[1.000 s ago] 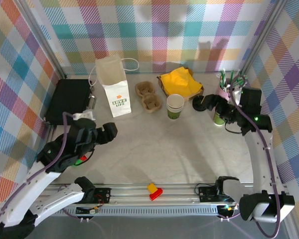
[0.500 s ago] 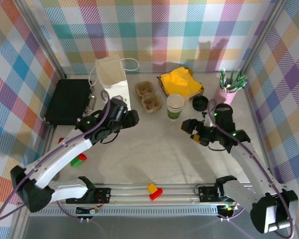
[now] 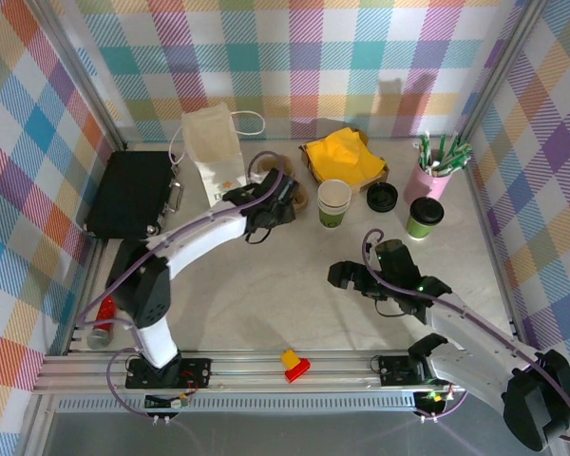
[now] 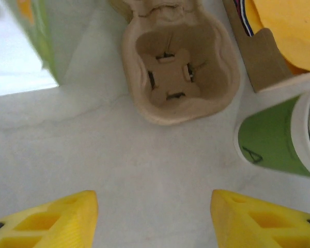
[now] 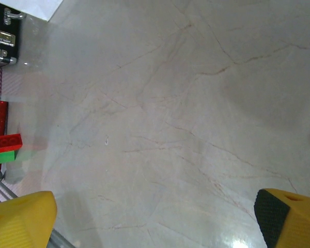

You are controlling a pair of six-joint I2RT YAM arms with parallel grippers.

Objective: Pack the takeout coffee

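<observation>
left arm over the carrier, coffee untouched at right

risks first. left gripper (image 3: 281,202) hangs over the cardboard cup carrier (image 4: 178,67), upper middle of the top view. jaws part open, nothing between them. in the left wrist view the stack of paper cups (image 4: 276,139) sits just beside the carrier at the right edge, and the white paper bag (image 4: 20,46) is at upper left. a sloppy descent or swing could knock the stack or tip the bag. the carrier looks light, so my guess is it slides or lifts crooked if pinched on one wall.

the stack also has a green lower band, so it could get mistaken for the coffee. it has no lid.

right gripper (image 3: 346,275) is lower middle of the top view, jaws wide apart and empty. the right wrist view has bare tabletop between the fingertips (image 5: 26,219). it is well apart from the coffee.

takeout coffee (image 3: 424,217) stands upright at the right of the top view, just below the pink cup of straws (image 3: 434,169), with a loose black lid (image 3: 382,197) to its left. small green paper cup, black round lid on and looking seated. reaching for it could clip the straws cup, and a hard squeeze on the paper wall could likely pop the lid. not yet in the carrier or the bag.
</observation>
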